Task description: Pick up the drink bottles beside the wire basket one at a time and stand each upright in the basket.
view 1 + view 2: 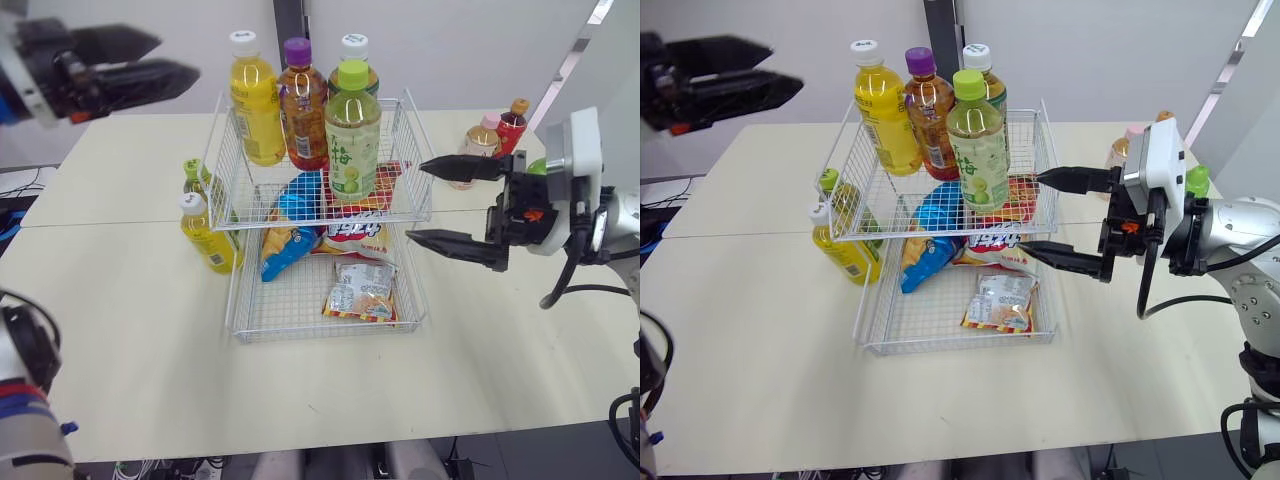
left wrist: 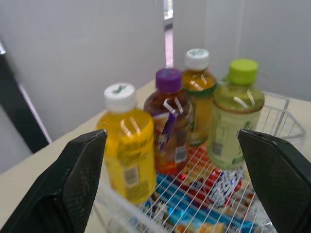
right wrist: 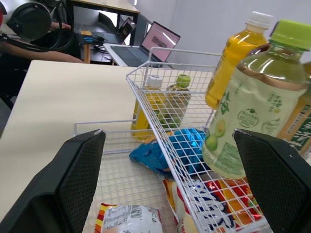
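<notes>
I find the right gripper [image 1: 415, 200] just beside the wire basket [image 1: 218, 160], fingers apart and empty. The left gripper [image 1: 180, 55] is raised, fingers apart. Four drink bottles [image 1: 352, 130] stand upright in the upper tier. Two bottles [image 1: 208, 235] stand on the bench [image 1: 130, 330] at the basket's left, and others [image 1: 480, 140] at its right.

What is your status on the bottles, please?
Left end effector and right end effector open, empty. Four bottles upright in basket; two small bottles stand at its left. Snack packs in lower tier.
</notes>
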Robot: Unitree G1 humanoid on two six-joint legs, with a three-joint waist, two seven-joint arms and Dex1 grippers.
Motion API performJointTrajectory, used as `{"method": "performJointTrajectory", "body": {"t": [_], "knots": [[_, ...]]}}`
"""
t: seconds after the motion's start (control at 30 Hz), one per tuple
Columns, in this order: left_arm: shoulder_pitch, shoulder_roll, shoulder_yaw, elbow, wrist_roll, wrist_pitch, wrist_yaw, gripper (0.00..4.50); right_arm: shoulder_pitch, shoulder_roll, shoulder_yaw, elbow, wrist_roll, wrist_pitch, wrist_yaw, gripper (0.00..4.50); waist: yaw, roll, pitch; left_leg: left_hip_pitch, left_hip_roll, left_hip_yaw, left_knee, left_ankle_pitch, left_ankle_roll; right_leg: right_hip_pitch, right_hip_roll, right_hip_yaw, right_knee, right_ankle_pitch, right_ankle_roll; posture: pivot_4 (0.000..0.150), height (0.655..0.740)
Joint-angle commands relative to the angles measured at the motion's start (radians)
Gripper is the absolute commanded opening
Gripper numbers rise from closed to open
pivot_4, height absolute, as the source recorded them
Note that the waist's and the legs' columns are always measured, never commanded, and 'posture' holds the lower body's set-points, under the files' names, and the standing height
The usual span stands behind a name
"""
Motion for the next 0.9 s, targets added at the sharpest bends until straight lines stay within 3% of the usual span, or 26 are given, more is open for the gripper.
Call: {"method": "performJointTrajectory", "body": {"t": [0.03, 0.2, 0.47, 0.6, 0.9], "knots": [[0.132, 0.075, 0.139, -0.029, 0.017, -0.058, -0.005, 4.47, -0.012, 0.016, -0.01, -0.031, 0.021, -0.024, 0.009, 4.5, 0.001, 0.0, 0.0, 0.0, 0.0, 0.0, 0.0, 0.0, 0.0, 0.0, 0.0, 0.0, 0.0, 0.0, 0.0, 0.15, 0.74], [0.377, 0.076, 0.361, -0.042, 0.026, -0.097, 0.008, 4.47, -0.002, 0.037, -0.001, -0.053, 0.033, -0.026, 0.012, 4.5, 0.007, 0.0, 0.0, 0.0, 0.0, 0.0, 0.0, 0.0, 0.0, 0.0, 0.0, 0.0, 0.0, 0.0, 0.0, 0.15, 0.74], [0.77, -0.104, 0.546, -0.214, 0.003, -0.128, 0.055, 4.47, 0.02, 0.042, 0.026, -0.14, 0.042, -0.003, -0.019, 4.5, 0.023, 0.0, -0.001, 0.001, 0.001, 0.0, 0.0, 0.0, 0.0, 0.001, -0.005, 0.0, 0.0, 0.0, -0.001, 0.15, 0.74], [0.819, -0.184, 0.519, -0.309, -0.03, -0.12, 0.126, 4.47, 0.036, 0.022, 0.03, -0.187, 0.061, 0.026, -0.028, 4.5, 0.03, -0.001, -0.002, 0.001, 0.002, 0.0, 0.0, 0.0, 0.0, 0.001, -0.005, 0.0, -0.001, 0.001, -0.002, 0.15, 0.74], [0.733, -0.367, 0.368, -0.493, -0.122, -0.08, 0.393, 4.47, 0.088, -0.014, 0.008, -0.3, 0.141, 0.117, -0.142, 4.5, 0.031, -0.002, -0.002, 0.001, 0.001, 0.0, 0.001, 0.0, 0.0, 0.001, -0.006, 0.0, -0.001, 0.002, -0.002, 0.15, 0.74]]}}
